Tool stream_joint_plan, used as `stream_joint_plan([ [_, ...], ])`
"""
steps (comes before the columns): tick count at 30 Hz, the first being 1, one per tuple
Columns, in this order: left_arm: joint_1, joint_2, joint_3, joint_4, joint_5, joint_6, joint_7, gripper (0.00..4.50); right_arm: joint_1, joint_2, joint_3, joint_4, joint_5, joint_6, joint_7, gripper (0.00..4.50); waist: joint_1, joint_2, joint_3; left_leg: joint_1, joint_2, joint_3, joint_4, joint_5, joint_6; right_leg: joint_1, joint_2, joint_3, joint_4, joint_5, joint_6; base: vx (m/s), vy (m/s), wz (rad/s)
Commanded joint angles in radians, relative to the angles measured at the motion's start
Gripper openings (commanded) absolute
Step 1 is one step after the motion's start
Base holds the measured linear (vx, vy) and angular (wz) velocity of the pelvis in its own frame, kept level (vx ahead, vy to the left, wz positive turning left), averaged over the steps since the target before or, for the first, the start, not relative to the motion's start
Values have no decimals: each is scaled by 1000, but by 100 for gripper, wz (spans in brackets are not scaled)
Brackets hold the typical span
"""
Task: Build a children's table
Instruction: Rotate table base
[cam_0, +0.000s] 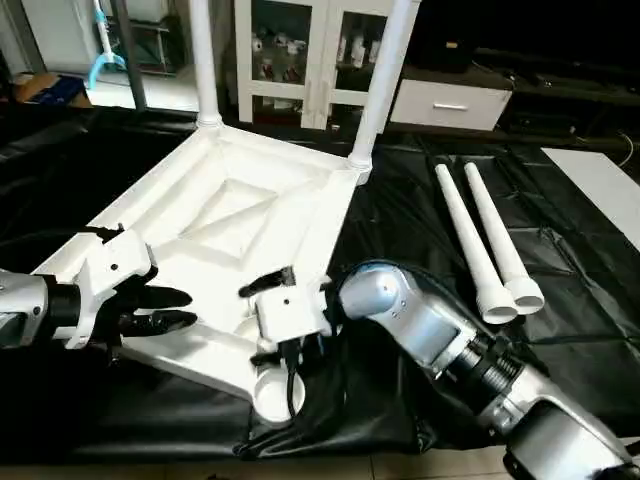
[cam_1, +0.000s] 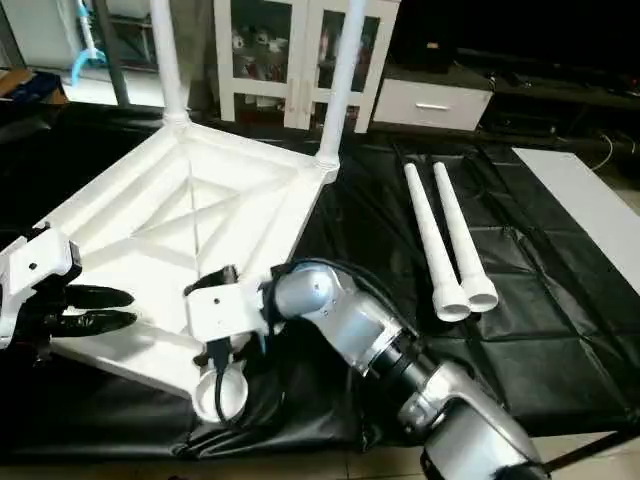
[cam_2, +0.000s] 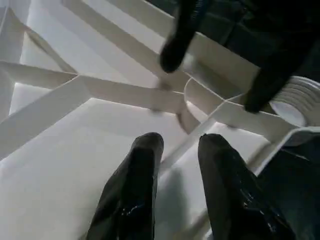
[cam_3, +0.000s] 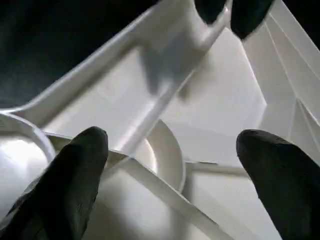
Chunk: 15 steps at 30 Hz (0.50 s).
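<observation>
White plastic tabletop (cam_0: 240, 215) lies upside down on the black-covered surface (cam_0: 400, 220), two legs fitted far. Left pincer (cam_0: 170, 308) narrow, perhaps steadying its near-left edge; right pincer (cam_3: 170, 165) wide over the near socket (cam_0: 272, 392); spare legs (cam_0: 485, 245) right.

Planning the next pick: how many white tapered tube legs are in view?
4: two stand in the white plastic tabletop's far corner sockets; two lie side by side on the black sheet.

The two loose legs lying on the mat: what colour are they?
White, clearest in the left eye view.
</observation>
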Motion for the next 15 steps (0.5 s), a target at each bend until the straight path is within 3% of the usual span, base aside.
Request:
stream_joint_plan([
  [1,-15,9,-17,-21,0,-9,0,146,13,-50,7,77,-68,6,-4,450,-6,43,-35,23,16,-8,-94,-511,-77,3,-39,37,-92,-450,-124,0,0,0],
  [5,-18,12,-12,-30,-6,-6,1,146,-12,-83,-14,173,-103,-45,-65,450,-8,40,-35,17,14,-11,-94,-515,-76,6,-41,35,-94,-480,-115,0,0,0],
  [10,-28,6,-2,-77,-37,1,-8,146,-71,-108,-51,325,-143,-89,-219,450,-11,39,-30,24,10,-13,-89,-557,-80,-3,-40,29,-106,-562,-100,0,0,0],
  [12,-33,1,-10,-96,-43,6,-9,146,-81,-103,-75,350,-132,-102,-250,450,-12,41,-28,32,8,-14,-85,-592,-80,-9,-36,23,-116,-593,-84,0,0,0],
  [13,-42,-11,-28,-129,-50,12,-6,146,-79,-84,-129,343,-79,-101,-260,450,-14,40,-27,34,7,-13,-85,-605,-78,-10,-34,20,-119,-602,-78,0,0,0],
  [14,-44,-14,-32,-136,-52,13,-5,146,-78,-79,-142,341,-67,-100,-261,450,-16,39,-30,32,8,-18,-87,-612,-75,-3,-34,17,-118,-591,-76,0,0,0],
  [15,-50,-28,-48,-163,-58,18,-1,146,-69,-58,-192,317,-7,-87,-245,450,-17,42,-31,28,9,-20,-89,-609,-74,1,-34,16,-115,-574,-79,0,0,0],
])
